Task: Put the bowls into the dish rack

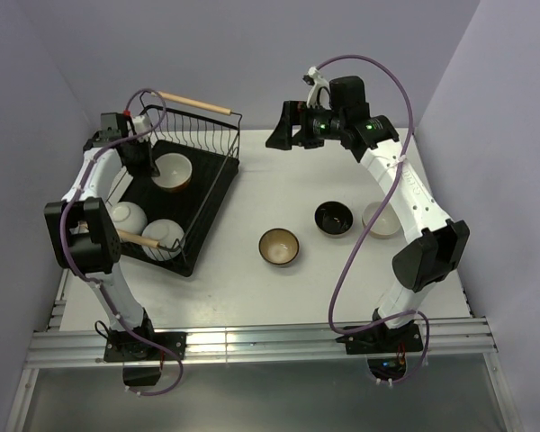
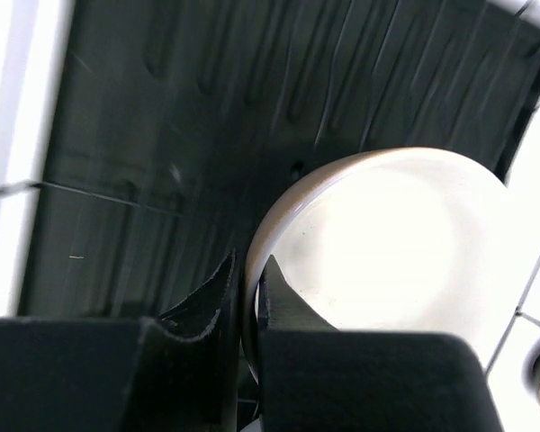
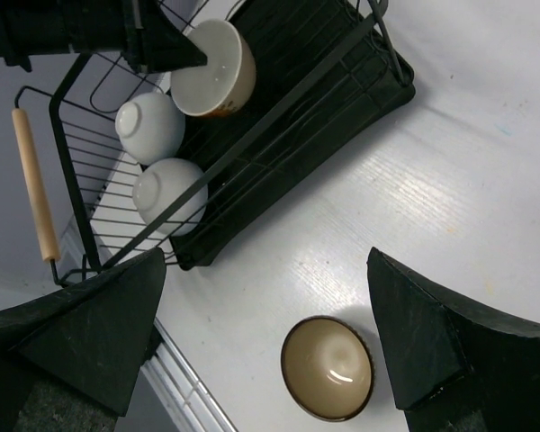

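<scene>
Top external: my left hand [image 1: 151, 160] pinches the rim of the cream bowl [image 1: 173, 171] inside the dish rack [image 1: 211, 162]. Left wrist: fingers [image 2: 211, 297] straddle that rim; I should settle it gently before releasing. Right wrist: my right hand [image 3: 268, 270] is wide open, empty.

The dish rack [image 1: 211, 175] stands on the left part of the table [image 1: 279, 171]. Inside it, the far bowl [image 1: 174, 171] lies alone. The near-left bowl [image 1: 126, 216] and the near-right bowl [image 1: 163, 236] lie just beside each other. The left gripper [image 2: 247, 270] pinches the far bowl's rim, one finger inside, one outside. Right of the rack, the first table bowl [image 1: 278, 247], the middle table bowl [image 1: 333, 218] and the rightmost table bowl [image 1: 381, 220] stand apart in a row.
</scene>
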Controlling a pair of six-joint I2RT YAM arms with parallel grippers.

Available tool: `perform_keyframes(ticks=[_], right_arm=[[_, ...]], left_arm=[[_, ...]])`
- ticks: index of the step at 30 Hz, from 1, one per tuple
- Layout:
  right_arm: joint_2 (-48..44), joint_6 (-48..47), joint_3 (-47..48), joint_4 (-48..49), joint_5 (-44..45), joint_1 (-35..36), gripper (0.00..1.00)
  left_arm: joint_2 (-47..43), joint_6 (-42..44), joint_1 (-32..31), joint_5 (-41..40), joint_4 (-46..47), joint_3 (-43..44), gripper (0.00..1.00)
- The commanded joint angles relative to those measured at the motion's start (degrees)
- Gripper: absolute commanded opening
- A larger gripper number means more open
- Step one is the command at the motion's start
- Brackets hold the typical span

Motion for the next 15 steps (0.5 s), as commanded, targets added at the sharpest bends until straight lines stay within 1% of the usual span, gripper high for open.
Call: perform_keyframes(ticks=[1,5,6,8,9,10,12,13,15], right_arm=[[-0.3,1.9,2.1,5.1,1.2,0.4,1.0],[0.7,2.1,5.5,5.5,3.6,0.9,1.0],[0.9,2.4,6.9,5.7,6.0,1.0,1.0],[1.9,4.5,8.4,6.0,8.5,1.2,1.0],[2.2,5.4,10.0,5.9,9.5,1.3,1.0],[2.4,5.8,10.6,5.9,10.0,1.5,1.0],[2.2,5.8,10.7,6.3,11.9,2.2,1.0],[2.0,5.6,10.7,6.4,14.2,2.8,1.0],[1.6,4.7,10.3,6.3,16.7,5.0,0.96]], left_arm=[[-10.2,-2.9,-0.2,-0.8,5.0,8.3,0.0],[-14.3,-3.3,-1.6,-2.6,6.9,10.4,0.0],[-15.3,-3.4,-2.2,-3.6,7.5,10.3,0.0],[-18.2,-3.6,-4.8,-5.2,9.2,9.4,0.0],[-19.9,-3.4,-7.7,-6.8,9.9,8.9,0.0],[-20.7,-3.3,-9.2,-7.7,9.9,8.6,0.0],[-22.3,-2.9,-12.2,-9.3,10.7,7.9,0.0],[-22.8,-3.2,-15.1,-11.1,10.9,7.2,0.0],[-23.5,-3.9,-17.6,-12.2,11.3,6.5,0.0]])
